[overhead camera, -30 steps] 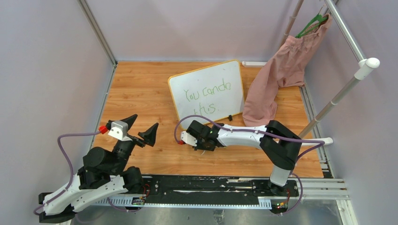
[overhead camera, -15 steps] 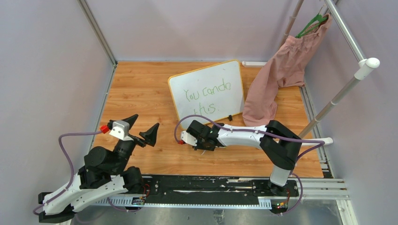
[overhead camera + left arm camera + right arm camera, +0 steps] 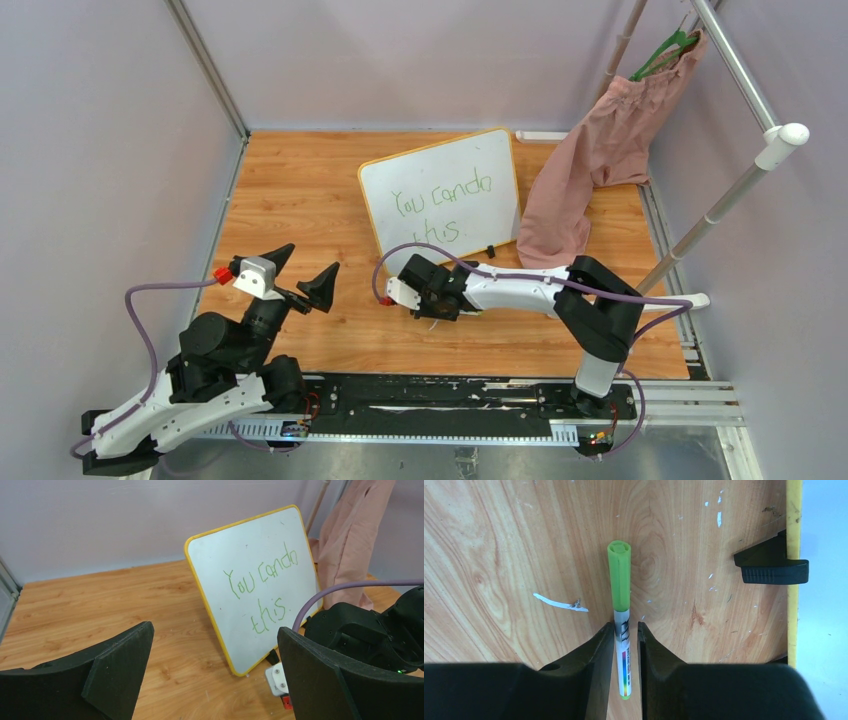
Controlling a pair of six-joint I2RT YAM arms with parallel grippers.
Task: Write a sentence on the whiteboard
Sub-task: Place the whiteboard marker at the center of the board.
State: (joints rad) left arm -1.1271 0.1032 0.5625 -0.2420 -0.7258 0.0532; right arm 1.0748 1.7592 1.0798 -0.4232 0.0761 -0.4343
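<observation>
The whiteboard (image 3: pixel 430 172) leans upright at the back middle of the wooden table, yellow-rimmed. The sentence (image 3: pixel 441 206) reads "You can do" above "this" in green; the left wrist view shows the whiteboard (image 3: pixel 235 550) and the sentence (image 3: pixel 261 578) too. My right gripper (image 3: pixel 437 306) points down at the table just in front of the board. In the right wrist view a green-capped marker (image 3: pixel 619 575) lies flat on the wood between the fingers of my right gripper (image 3: pixel 626 626), which is open, with a thin gap beside the barrel. My left gripper (image 3: pixel 308 264) hovers wide open and empty at the left.
A pink garment (image 3: pixel 590 170) hangs from a green hanger on a white rack (image 3: pixel 740 190) at the right, touching the board's right side. A black clip foot (image 3: pixel 771 566) of the board lies close to the marker. Purple walls close in the left and back.
My right wrist has not moved. The left arm and the whiteboard have not moved.
</observation>
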